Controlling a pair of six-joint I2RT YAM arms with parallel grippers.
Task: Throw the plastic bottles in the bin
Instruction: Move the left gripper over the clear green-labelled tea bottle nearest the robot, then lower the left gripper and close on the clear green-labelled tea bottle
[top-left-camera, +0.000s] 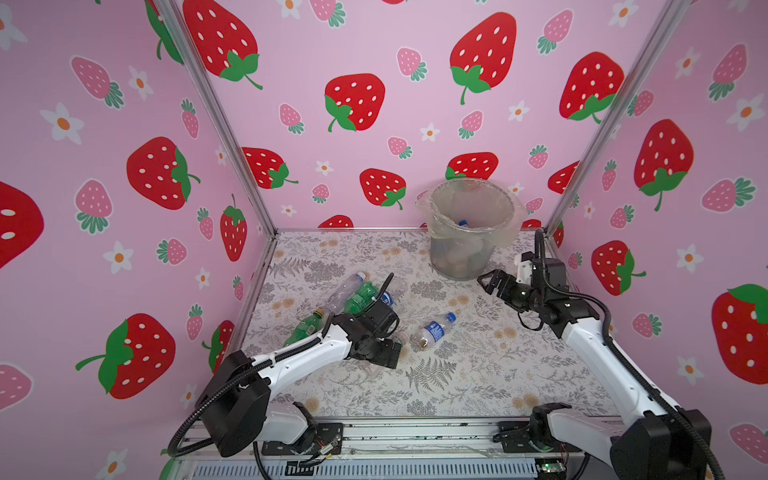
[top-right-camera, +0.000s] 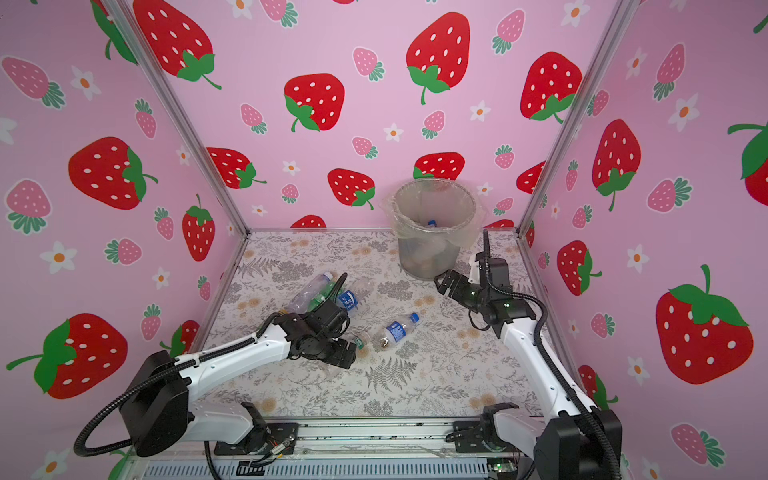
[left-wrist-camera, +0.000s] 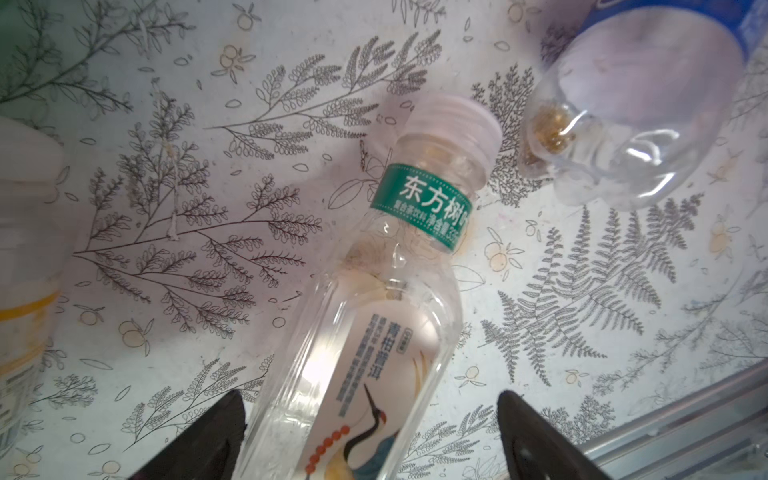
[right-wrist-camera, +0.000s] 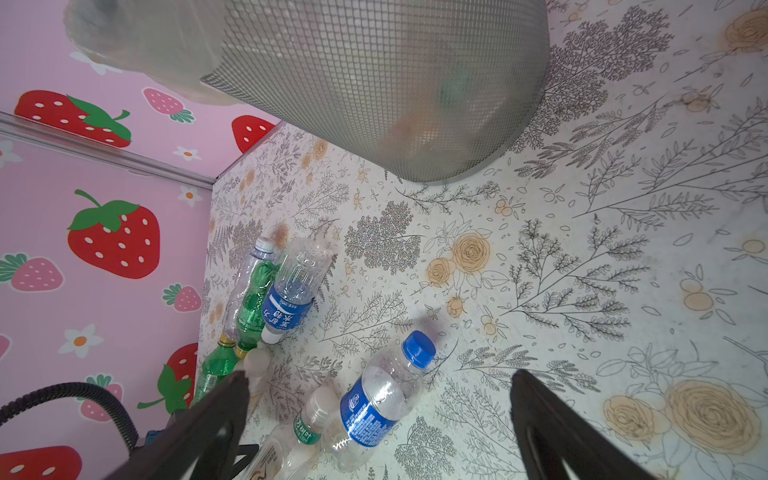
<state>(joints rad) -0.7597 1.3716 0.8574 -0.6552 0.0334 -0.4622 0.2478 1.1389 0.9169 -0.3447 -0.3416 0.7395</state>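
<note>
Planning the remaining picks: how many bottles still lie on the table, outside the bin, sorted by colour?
Green bottles: 2
Blue-label clear bottles: 2
Other clear bottles: 3, one half hidden
Total: 7

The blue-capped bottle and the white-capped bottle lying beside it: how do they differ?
The blue-capped bottle wears a wide blue label; the white-capped bottle has a green neck band and a crane picture. The blue-capped bottle lies clear of both arms; the white-capped bottle lies between the open fingers of the left gripper. Both are clear, capped and lying on their sides.
</note>
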